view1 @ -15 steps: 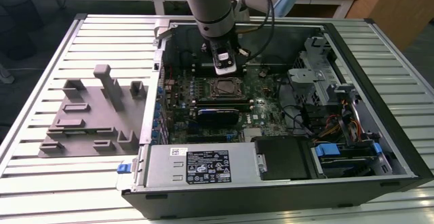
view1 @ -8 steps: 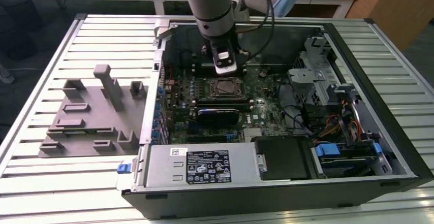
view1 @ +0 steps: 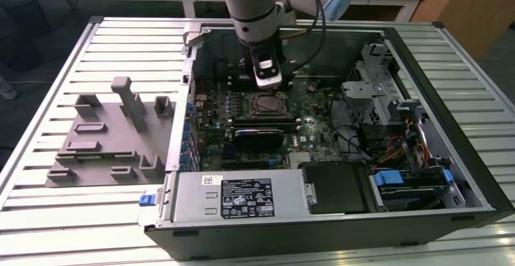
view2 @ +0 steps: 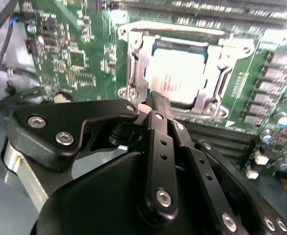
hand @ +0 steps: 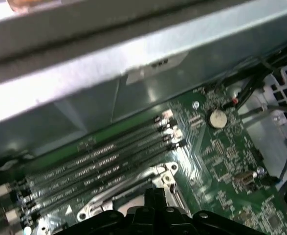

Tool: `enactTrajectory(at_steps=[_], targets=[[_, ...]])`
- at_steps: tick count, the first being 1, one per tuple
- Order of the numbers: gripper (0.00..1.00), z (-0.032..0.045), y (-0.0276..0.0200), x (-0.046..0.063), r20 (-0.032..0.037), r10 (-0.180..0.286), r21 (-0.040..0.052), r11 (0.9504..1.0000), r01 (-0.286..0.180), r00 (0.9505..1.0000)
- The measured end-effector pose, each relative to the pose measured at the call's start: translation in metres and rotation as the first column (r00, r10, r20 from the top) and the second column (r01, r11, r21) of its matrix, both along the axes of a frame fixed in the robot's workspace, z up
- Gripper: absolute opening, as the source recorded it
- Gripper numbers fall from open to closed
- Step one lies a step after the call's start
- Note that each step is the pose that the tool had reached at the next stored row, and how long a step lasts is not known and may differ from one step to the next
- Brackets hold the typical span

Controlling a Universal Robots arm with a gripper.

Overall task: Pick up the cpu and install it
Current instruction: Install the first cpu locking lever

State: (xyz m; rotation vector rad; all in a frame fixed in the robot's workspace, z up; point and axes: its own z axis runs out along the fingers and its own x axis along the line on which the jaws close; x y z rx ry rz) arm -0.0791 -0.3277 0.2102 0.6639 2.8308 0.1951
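The cpu (view2: pixel 178 77), judged light, stiff and fragile and best held by its edges, is seated in the socket (view2: pixel 133 73), with the gripper (view2: pixel 155 105) clenched empty above.

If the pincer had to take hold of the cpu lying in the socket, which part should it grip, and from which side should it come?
Probably from straight above. The cpu lies flat in the socket frame, and metal borders it all round, so its thin edges are barely exposed. The pincer would best pinch two opposite edges where the frame leaves a gap. The pale flat top offers nothing to clamp.
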Motion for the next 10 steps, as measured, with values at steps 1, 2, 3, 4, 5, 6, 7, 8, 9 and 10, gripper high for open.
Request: enactTrajectory(at_steps=[1,2,3,4,5,6,7,8,9,10], targets=[[0.11,0.0,0.0,0.0003,-0.0072,0.0,-0.012,0.9999,0.0,1.0],[0.11,-0.0001,0.0,0.0005,-0.0149,0.0,-0.0222,0.9998,0.0,0.9999],[0.11,-0.0001,0.0,0.0008,-0.0238,0.0,-0.0324,0.9995,0.0,0.9997],[0.11,-0.0001,0.0,0.0012,-0.0337,-0.001,-0.0417,0.9991,-0.001,0.9994],[0.11,-0.0002,0.0,0.0017,-0.0446,-0.001,-0.0493,0.9988,-0.001,0.999],[0.11,-0.0003,0.0,0.0022,-0.0558,-0.001,-0.0559,0.9984,-0.002,0.9984],[0.11,-0.0003,0.0,0.0027,-0.0672,-0.002,-0.0599,0.9982,-0.002,0.9977],[0.11,-0.0005,0.0,0.0032,-0.079,-0.002,-0.0616,0.9981,-0.003,0.9969],[0.11,-0.0006,0.0,0.0038,-0.0914,-0.002,-0.0627,0.998,-0.004,0.9958],[0.11,-0.0007,-0.0001,0.0045,-0.1053,-0.002,-0.063,0.998,-0.005,0.9944]])
